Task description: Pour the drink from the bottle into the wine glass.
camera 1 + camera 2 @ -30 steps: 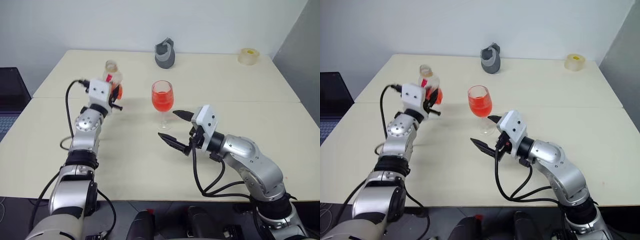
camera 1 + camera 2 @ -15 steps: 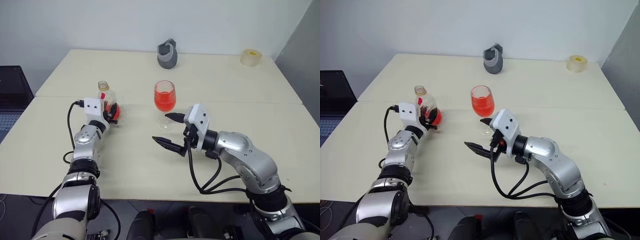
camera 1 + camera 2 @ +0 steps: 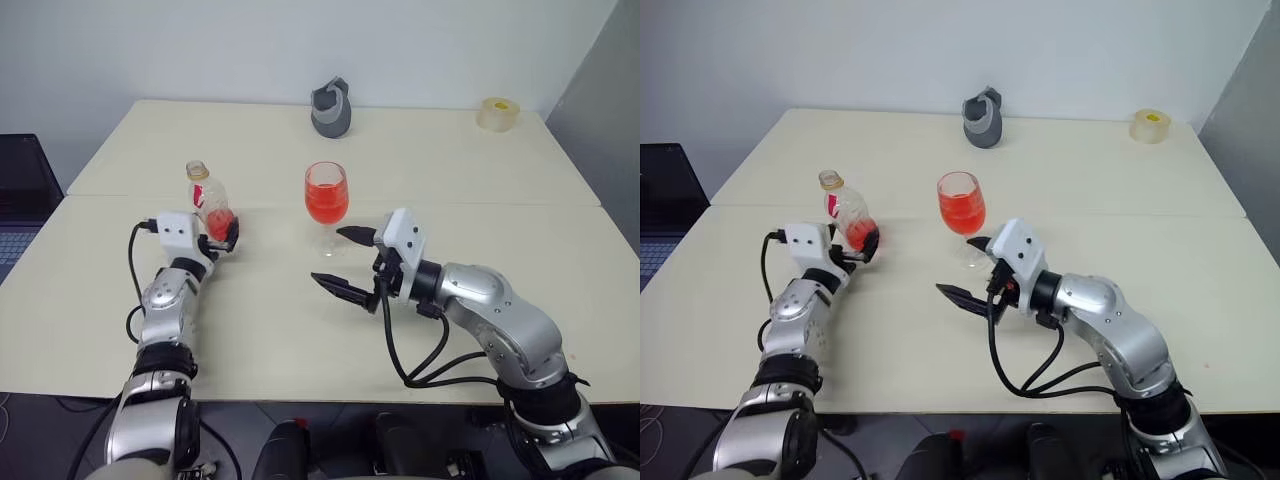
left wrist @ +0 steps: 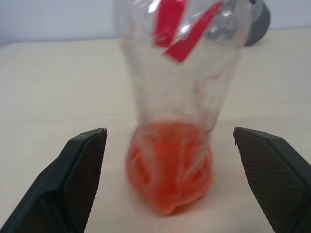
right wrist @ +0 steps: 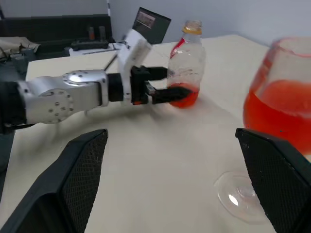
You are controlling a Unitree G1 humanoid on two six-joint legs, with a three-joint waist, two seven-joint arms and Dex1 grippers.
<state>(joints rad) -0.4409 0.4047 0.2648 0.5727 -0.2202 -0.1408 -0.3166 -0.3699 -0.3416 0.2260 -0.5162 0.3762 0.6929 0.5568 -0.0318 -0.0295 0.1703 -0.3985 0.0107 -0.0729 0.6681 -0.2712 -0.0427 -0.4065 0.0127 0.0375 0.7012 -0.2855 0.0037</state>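
Observation:
The bottle (image 3: 206, 199) stands upright on the table, uncapped, with a yellowish neck ring and a little red drink (image 4: 169, 170) in its base. My left gripper (image 3: 224, 234) is open around the bottle's lower part, and its fingers (image 4: 85, 160) stand clear of both sides. The wine glass (image 3: 326, 196) stands mid-table, its bowl more than half full of red drink (image 5: 277, 114). My right gripper (image 3: 346, 262) is open just in front of the glass's foot, holding nothing. In the right wrist view the bottle (image 5: 186, 63) and the left gripper (image 5: 164, 92) show across the table.
A grey jug-like object (image 3: 331, 108) stands at the table's far edge, and a yellowish tape roll (image 3: 497, 112) at the far right corner. A dark laptop (image 3: 20, 190) sits off the table's left side. A seam crosses the tabletop (image 3: 480, 205).
My left gripper has come down and back with the bottle, set it upright on the table and opened off it. The right gripper has hardly moved.

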